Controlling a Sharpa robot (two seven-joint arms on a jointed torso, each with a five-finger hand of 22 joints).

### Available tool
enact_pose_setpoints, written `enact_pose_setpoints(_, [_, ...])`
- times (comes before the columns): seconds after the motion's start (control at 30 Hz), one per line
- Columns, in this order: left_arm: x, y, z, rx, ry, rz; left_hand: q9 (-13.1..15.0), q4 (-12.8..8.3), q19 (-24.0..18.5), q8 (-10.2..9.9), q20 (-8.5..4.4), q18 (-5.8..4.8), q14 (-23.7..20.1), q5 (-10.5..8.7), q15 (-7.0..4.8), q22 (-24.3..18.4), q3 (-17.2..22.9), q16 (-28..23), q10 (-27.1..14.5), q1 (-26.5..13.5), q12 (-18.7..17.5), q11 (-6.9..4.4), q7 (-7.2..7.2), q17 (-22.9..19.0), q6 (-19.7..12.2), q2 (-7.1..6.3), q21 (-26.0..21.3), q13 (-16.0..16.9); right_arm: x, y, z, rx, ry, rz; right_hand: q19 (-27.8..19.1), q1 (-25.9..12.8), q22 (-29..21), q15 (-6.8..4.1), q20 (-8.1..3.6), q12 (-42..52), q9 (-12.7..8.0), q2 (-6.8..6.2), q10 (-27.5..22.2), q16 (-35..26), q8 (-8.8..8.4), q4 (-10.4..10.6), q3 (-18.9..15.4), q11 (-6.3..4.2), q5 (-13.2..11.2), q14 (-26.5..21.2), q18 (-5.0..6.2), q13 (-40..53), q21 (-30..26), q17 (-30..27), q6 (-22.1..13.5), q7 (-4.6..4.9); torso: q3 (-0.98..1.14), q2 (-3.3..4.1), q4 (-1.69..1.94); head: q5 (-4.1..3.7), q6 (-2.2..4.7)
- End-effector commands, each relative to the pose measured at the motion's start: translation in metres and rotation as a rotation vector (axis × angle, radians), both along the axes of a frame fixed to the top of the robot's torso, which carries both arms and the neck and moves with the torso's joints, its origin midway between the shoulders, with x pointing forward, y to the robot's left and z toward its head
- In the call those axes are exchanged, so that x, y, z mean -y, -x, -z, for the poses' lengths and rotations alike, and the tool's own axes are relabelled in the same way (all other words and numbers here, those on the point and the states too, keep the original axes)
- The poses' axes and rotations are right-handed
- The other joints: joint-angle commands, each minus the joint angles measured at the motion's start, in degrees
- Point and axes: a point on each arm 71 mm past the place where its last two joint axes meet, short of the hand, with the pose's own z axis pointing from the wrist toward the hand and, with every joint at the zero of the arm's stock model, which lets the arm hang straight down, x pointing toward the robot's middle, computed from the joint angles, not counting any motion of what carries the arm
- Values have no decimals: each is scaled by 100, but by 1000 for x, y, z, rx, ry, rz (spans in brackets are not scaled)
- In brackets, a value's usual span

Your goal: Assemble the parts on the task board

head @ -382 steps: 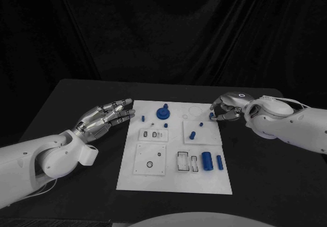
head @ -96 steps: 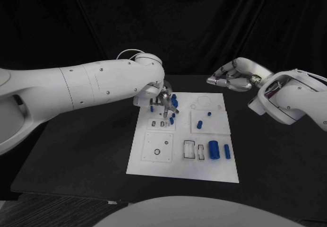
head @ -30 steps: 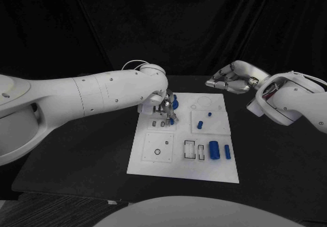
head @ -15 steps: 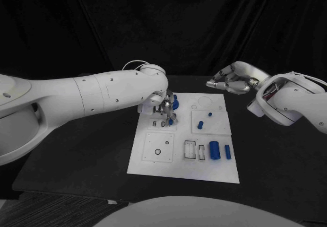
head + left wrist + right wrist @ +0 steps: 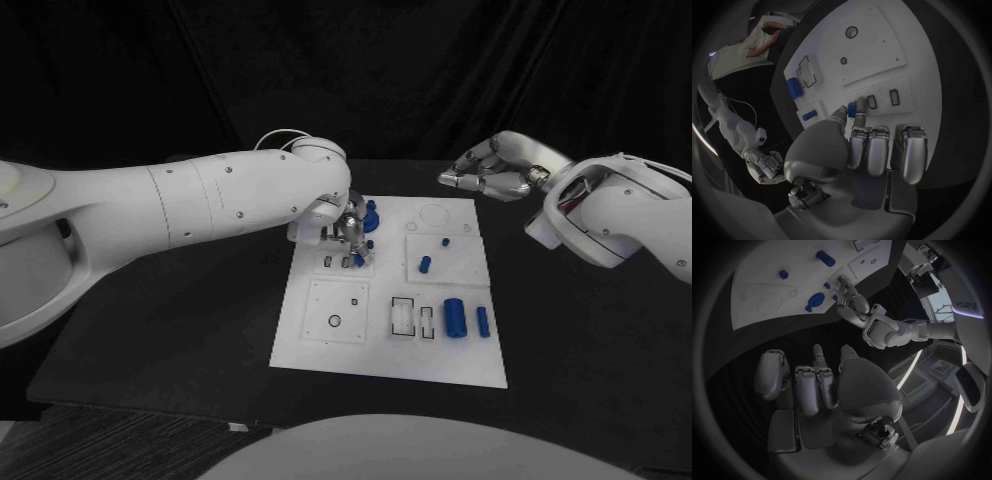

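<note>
The white task board (image 5: 389, 352) lies in the middle of the black table. My left hand (image 5: 342, 222) reaches over its far left part and pinches a small blue peg (image 5: 358, 259) between thumb and finger. The peg (image 5: 852, 109) hangs right beside the small slots (image 5: 871, 101) of a little inset plate. Whether it touches the plate I cannot tell. My right hand (image 5: 490, 168) hovers beyond the board's far right corner, fingers curled in, with nothing seen in them. The right wrist view looks past that hand (image 5: 817, 385) down on the board (image 5: 767, 275) and my left hand (image 5: 856, 302).
A blue gear-like part (image 5: 371, 214) stands just behind my left hand. Two small blue pegs (image 5: 424, 264) sit on the right inset plate. A thick blue cylinder (image 5: 456, 316) and a thin one (image 5: 482, 321) lie beside two rectangular slots (image 5: 401, 315). My big left forearm (image 5: 173, 215) spans the table's left side.
Since 12.7 s ago my left arm swung in over the board and took the blue peg; my right hand lifted off the board. In the last second both hands hardly moved.
</note>
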Motion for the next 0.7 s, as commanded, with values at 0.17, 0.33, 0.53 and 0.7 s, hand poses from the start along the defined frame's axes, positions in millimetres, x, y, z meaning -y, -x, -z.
enact_pose_setpoints(0.17, [-7,7,-2,28,46,-16,135,-117,235,-33,-54,-254,697,197,-76,1114,248,58,648,132,79,-92,-44,1514,142,-18,-6,1497,3,0,3,-16,14,14,-57,99,986,9,16,95,-57,-17,567,-138,54,34,-164,22,138,511,61,1535,-158,1352,6,-4,-1,2,1,8,1])
enact_pose_setpoints(0.33, [-18,10,-11,51,51,-35,146,-129,236,-44,-58,-255,697,230,-79,1114,268,58,648,118,79,-93,-48,1514,147,-51,-7,1497,5,0,3,-18,16,18,-57,101,985,9,16,95,-58,-17,567,-143,54,35,-165,22,141,510,61,1535,-159,1349,6,-4,-1,-2,2,34,1])
enact_pose_setpoints(0.53, [-33,13,-20,77,49,-66,152,-127,228,-51,-60,-252,697,250,-80,1105,286,58,648,103,79,-94,-49,1514,151,-55,-13,1497,6,-1,4,-23,19,21,-57,102,985,9,16,95,-58,-17,567,-144,54,35,-165,22,142,509,61,1535,-159,1347,5,-4,0,-1,0,86,1])
enact_pose_setpoints(0.7, [-46,16,-24,78,39,-84,181,-33,197,-101,-60,-242,697,249,-79,1067,343,58,648,-78,79,-87,-34,1514,159,-72,-42,1497,6,-1,6,-32,23,21,-64,105,980,9,16,95,-59,-16,567,-153,54,35,-168,22,145,506,65,1535,-176,1341,5,-4,5,-2,2,125,1])
